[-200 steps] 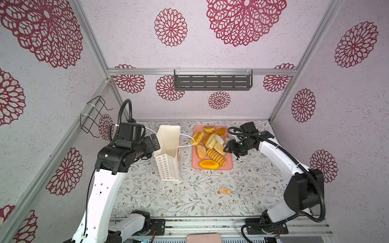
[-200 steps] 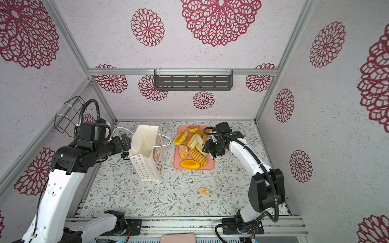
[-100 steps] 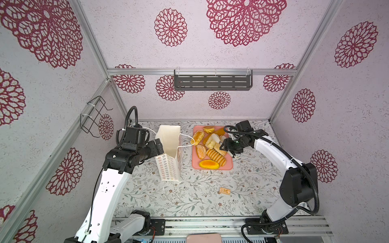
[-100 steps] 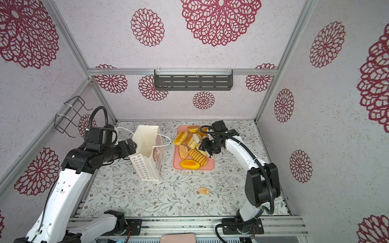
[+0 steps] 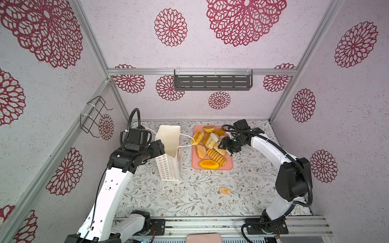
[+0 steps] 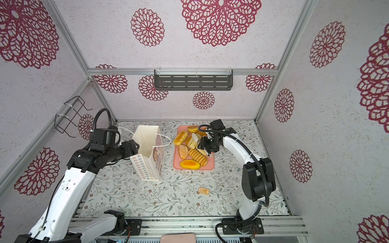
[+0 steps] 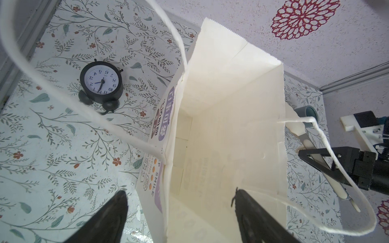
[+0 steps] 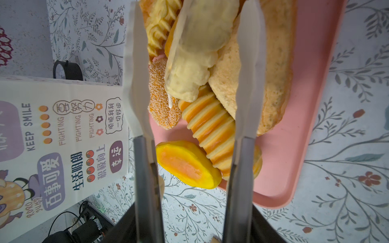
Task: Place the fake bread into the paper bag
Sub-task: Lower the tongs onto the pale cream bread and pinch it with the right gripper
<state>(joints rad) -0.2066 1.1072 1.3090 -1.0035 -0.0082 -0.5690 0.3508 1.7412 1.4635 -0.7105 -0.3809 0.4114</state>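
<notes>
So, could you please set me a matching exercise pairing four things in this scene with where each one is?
1. paper bag
2. fake bread
3. small tan block
4. dark shelf

a. hung on the back wall
b. piled on the pink tray
c. lying alone on the tablecloth, nearer the front
d. standing upright beside the tray

Pairs: 1-d, 2-b, 3-c, 4-a.

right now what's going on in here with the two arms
The right gripper holds tongs, and their blades straddle a pale pastry among the fake bread piled on the pink tray. The left gripper is open at the mouth of the upright paper bag, not clamped on it. The bag looks empty inside, so no bread has gone in yet.
</notes>
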